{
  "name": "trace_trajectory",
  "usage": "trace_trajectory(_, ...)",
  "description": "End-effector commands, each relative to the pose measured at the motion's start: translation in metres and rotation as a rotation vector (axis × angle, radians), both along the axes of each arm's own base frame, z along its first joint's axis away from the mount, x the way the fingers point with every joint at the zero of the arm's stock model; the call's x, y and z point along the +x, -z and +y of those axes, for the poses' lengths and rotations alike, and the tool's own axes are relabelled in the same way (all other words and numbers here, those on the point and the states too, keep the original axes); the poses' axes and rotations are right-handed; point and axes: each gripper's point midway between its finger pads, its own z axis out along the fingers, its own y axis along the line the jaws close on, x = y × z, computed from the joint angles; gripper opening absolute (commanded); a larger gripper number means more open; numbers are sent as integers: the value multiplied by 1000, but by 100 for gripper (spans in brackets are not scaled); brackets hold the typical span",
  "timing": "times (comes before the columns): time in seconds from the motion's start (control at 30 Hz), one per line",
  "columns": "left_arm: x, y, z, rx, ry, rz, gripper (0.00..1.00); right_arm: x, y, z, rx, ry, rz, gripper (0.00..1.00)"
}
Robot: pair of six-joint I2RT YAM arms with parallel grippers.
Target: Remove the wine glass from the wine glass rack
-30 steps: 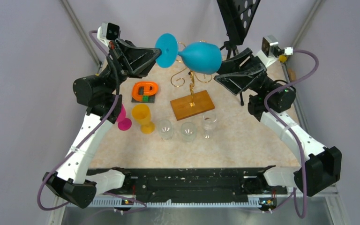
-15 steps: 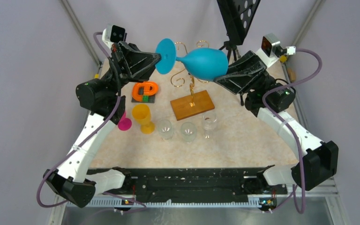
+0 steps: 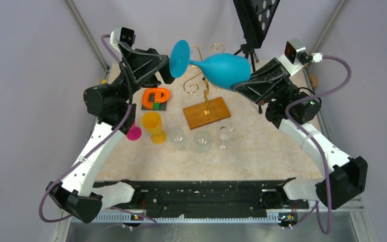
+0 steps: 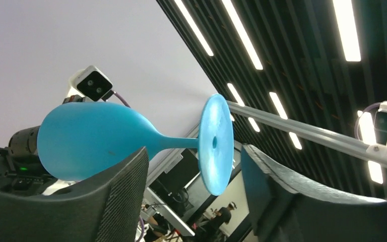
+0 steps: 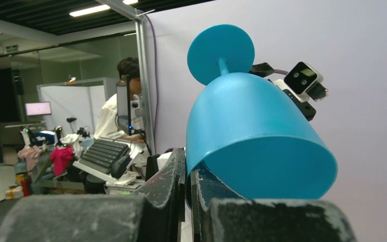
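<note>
Two grippers flank the wine glass [image 3: 226, 70], which lies sideways in the air over the far part of the table [image 3: 262, 146], bowl to the right, foot to the left. We see the right gripper [image 3: 243, 84] clamped on the bowl's rim wall, one finger inside and one outside, plain in the right wrist view, so it alone carries the glass. The left gripper [image 3: 165, 69] is spread wide just left of the foot. In the left wrist view the foot disc sits between its fingers [image 4: 123, 191] and touches neither. The wine glass rack [image 3: 205, 83] stands below and just near of the glass, on its wooden base [image 3: 206, 112]. The stem crosses over the far-left gold curls, and from above we cannot tell if it is fully clear of them. We judge the step as handing the glass over in the air from the left gripper to the right. To do it well, hold the right pinch firm, since a thin rim grip on a long sideways glass can pivot. Go up and away from the curls before any turn, so the stem and foot do not hook a spiral. The left gripper should back off. Set-down needs a spot away from the three clear glasses [image 3: 201, 141] and the yellow cup [image 3: 152, 126] near the base.
</note>
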Motion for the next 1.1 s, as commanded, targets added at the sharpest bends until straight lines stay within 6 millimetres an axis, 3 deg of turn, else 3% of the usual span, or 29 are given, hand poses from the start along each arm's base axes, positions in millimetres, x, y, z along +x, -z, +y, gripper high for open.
trace_trajectory(0.0,-21,-4,3,45,-110,-164,76,-23,-16,-16,58,101,-54,0)
trace_trajectory(0.13,-13,23,-9,170,-149,-185,88,-9,-16,-14,-28,244,26,0)
trace_trajectory(0.23,-2,44,-15,241,-183,-181,91,14,-7,-15,-115,403,135,0)
trace_trajectory(0.4,23,88,-22,430,-318,-177,93,36,22,-31,-287,633,282,0)
trace_trajectory(0.47,36,109,-18,523,-409,-154,93,43,48,-40,-404,714,371,0)
trace_trajectory(0.53,43,122,-9,600,-503,-140,93,44,66,-50,-507,774,434,0)
trace_trajectory(0.8,49,124,55,794,-916,-175,92,50,123,-111,-738,1095,657,0)
trace_trajectory(0.9,55,134,80,861,-1052,-138,92,61,148,-133,-837,1224,739,0)
trace_trajectory(0.93,58,129,88,852,-1104,-141,92,66,159,-139,-886,1266,769,0)
trace_trajectory(0.97,59,139,95,893,-1128,-116,92,72,170,-145,-937,1306,799,0)
trace_trajectory(1.07,63,148,112,945,-1209,-84,92,84,205,-149,-1096,1343,859,0)
